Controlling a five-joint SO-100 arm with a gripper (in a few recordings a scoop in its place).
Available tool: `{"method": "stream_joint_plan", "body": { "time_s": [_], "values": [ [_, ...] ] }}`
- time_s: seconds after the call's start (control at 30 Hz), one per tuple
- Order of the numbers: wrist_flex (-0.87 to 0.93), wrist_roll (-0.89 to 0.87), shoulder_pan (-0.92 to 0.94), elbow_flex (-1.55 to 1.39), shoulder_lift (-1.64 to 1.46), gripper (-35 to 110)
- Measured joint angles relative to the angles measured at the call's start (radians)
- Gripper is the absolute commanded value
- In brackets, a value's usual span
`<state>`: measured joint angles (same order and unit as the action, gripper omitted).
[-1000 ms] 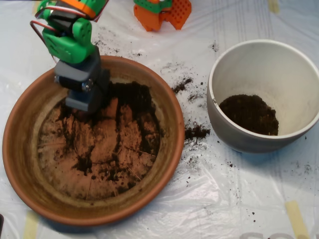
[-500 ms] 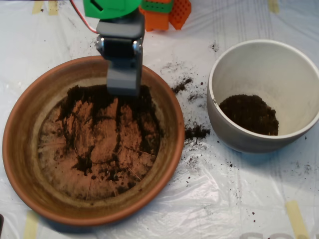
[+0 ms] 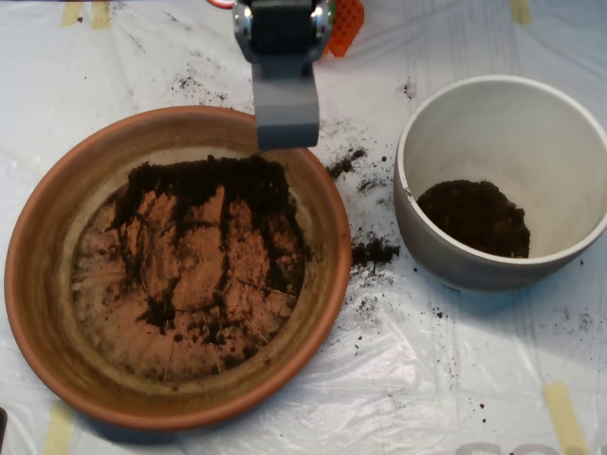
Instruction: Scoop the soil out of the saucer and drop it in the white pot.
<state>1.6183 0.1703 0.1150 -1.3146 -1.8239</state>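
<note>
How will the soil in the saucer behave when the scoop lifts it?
The soil looks loose and crumbly, so it will probably break apart, not lift as one lump. Crumbs scattered on the plastic sheet suggest some spills easily. The thin smears in the saucer may resist scooping.

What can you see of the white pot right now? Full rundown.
The white pot is round, deep and bowl-like, with a thick rim, cream-white inside and greyish-white outside, ceramic by its look. It stands upright on the plastic sheet at the right of the picture, apart from the saucer. A dark mound of soil lies in its bottom, toward the near-left side; the rest of the inner wall is bare. Spilled crumbs lie on the sheet beside its left wall.
</note>
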Motion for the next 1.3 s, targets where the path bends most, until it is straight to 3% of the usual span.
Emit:
{"method": "stream_joint_plan", "body": {
  "time_s": [0.33, 0.73, 0.87, 0.93, 1.3],
  "values": [
    [0.072, 0.002, -0.152, 0.202, 0.097, -1],
    [0.106, 0.069, -0.485, 0.399, 0.336, 0],
    [0.104, 0.086, -0.526, 0.407, 0.359, 30],
    [0.104, 0.087, -0.537, 0.407, 0.368, 36],
    [0.091, 0.089, -0.538, 0.408, 0.380, 36]
  ]
}}
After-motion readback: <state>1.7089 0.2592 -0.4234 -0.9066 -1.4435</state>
